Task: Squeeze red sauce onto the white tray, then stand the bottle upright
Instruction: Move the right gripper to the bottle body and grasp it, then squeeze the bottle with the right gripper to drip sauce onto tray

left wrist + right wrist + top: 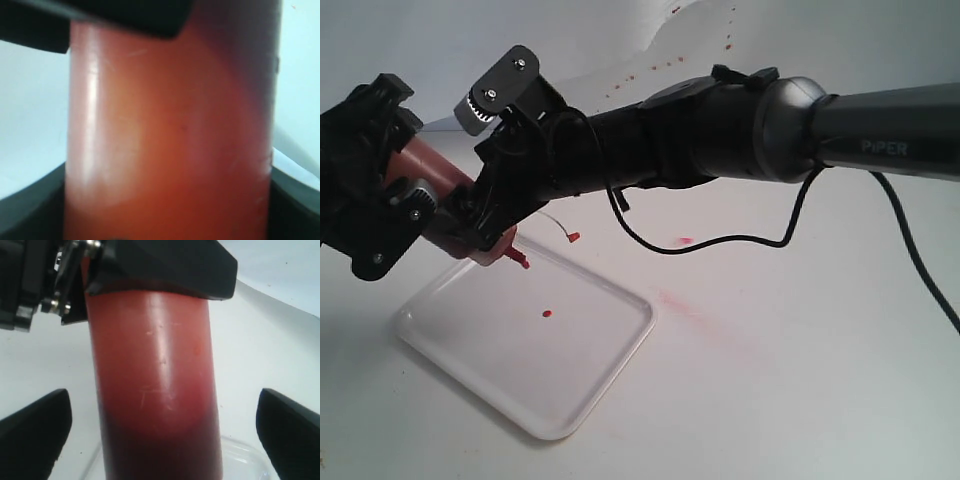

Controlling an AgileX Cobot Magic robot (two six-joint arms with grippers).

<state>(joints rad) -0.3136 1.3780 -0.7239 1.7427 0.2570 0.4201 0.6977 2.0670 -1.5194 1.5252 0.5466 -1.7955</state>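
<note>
Bottle (428, 163) hangs tilted in the air at about 9 o'clock in the exterior view, over the 11 o'clock corner of the white tray (605, 370). Its red nozzle (523, 261) points down toward 4 o'clock and ends just above the tray without touching it. The red cap (573, 237) dangles on a thin tether at 2 o'clock from the nozzle.

The left gripper (167, 205) is clamped on the bottle: in its wrist view the red wall fills the whole space between the two black fingers (30, 205), with both of them against it. The right gripper (162, 425) reaches across from 3 o'clock and straddles the same bottle nearer the nozzle, jaws apart; in its wrist view each of its fingers (35, 425) stands clear of the wall with white showing in the gaps.

Dark sauce (160, 455) has pooled in one end of the bottle, and the rest of the wall shows a paler red. One small blob of it (547, 314) lies on the tray at 5 o'clock from the nozzle.

The tray rests on a white table (800, 390). Faint pink smears (685, 241) mark the table at 2 o'clock from the tray. A row of red specks (650, 68) runs near 12 o'clock. A black cable (720, 243) sags under the right arm.
</note>
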